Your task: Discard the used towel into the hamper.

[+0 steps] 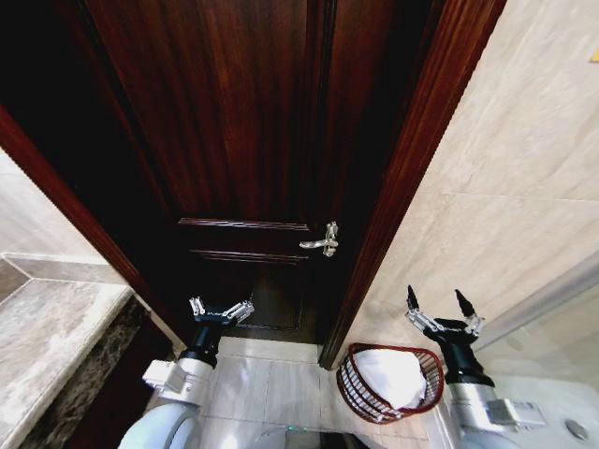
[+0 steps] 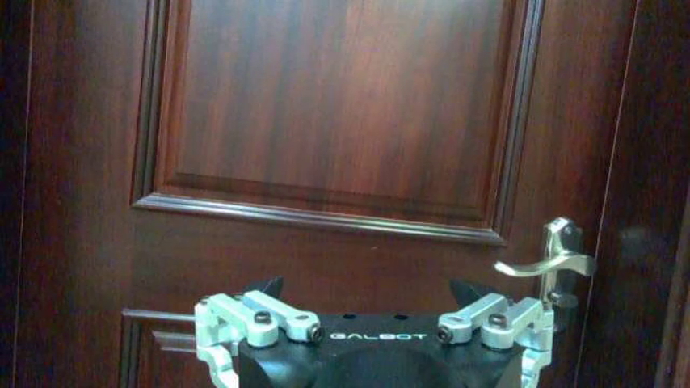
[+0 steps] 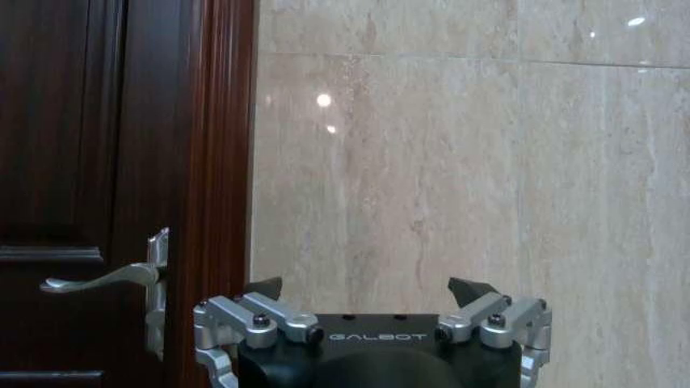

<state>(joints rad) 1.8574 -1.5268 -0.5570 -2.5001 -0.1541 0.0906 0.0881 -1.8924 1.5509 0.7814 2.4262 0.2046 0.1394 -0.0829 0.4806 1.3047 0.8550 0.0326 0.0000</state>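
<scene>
Head view, one hamper (image 1: 360, 393), one towel (image 1: 393, 374)

both grippers, left gripper (image 1: 222, 311) and right gripper (image 1: 440, 308), raised, fingers spread.

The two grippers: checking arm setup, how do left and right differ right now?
The left gripper hangs before the dark wooden door, while the right gripper hangs before the beige tiled wall, beside the hamper holding a white towel. Both have open fingers and hold nothing.
</scene>
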